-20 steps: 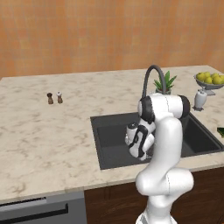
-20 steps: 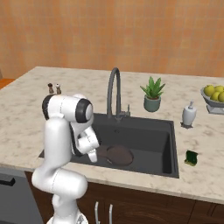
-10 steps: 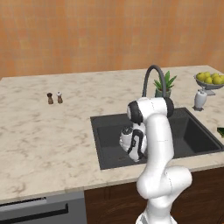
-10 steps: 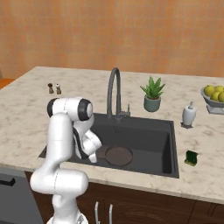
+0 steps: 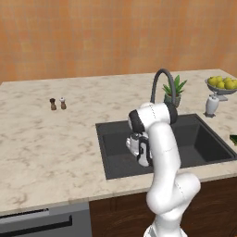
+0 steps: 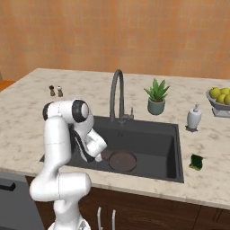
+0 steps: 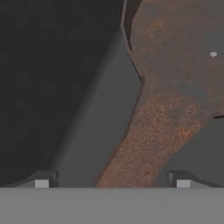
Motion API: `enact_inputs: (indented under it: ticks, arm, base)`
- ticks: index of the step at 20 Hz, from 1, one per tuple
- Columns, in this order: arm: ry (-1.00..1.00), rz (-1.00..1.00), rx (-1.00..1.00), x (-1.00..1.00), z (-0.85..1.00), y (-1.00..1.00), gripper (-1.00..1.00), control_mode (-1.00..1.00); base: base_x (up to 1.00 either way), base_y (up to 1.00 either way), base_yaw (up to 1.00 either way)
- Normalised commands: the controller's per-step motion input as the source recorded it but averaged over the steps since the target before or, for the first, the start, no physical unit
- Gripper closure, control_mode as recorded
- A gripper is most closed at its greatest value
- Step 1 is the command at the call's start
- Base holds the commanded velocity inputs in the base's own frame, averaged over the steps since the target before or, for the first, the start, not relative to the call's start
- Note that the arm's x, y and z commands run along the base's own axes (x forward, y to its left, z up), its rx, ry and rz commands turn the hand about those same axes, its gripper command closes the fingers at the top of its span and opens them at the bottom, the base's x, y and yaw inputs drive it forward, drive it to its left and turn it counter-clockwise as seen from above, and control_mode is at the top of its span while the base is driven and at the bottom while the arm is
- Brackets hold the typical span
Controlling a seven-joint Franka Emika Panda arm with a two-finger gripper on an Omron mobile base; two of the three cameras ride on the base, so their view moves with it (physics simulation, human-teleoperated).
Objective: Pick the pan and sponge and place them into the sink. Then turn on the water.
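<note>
**Pan in the basin, gripper spread above it**

Nearest, the gripper (image 7: 112,181) is low in the sink (image 6: 173,148), its fingertips (image 7: 41,180) spread wide with nothing between them; brown pan metal lies close below. The pan (image 6: 122,161) rests on the sink floor. The sponge (image 6: 196,162) sits on the countertop (image 6: 211,179) just right of the basin. Farther back stands the faucet (image 6: 117,92).

A kitchen: a marble table (image 6: 31,96) with a dark sink (image 6: 148,134) and arched faucet (image 6: 117,92), fruit bowl (image 6: 220,96), potted plant (image 6: 156,96), and cabinets (image 6: 148,209) below.
</note>
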Motion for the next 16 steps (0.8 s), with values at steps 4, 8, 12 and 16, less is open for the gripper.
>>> enact_inputs:
  ticks: [4, 8, 12, 16]
  arm:
    - [0.0, -0.12, -0.04, 0.0, 0.84, 0.28, -1.0, -1.0]
    - [-0.01, -0.08, -0.09, -0.14, 1.0, 0.26, -1.0, -1.0]
    - [-0.08, -0.07, -0.08, -0.48, 1.0, 0.13, -1.0, -1.0]
    - [-0.13, -0.11, -0.04, -0.53, 0.91, 0.12, -1.0, -1.0]
  base:
    - [0.0, 0.0, 0.0]
    - [0.0, 0.0, 0.0]
    - [0.0, 0.0, 0.0]
    - [0.0, 0.0, 0.0]
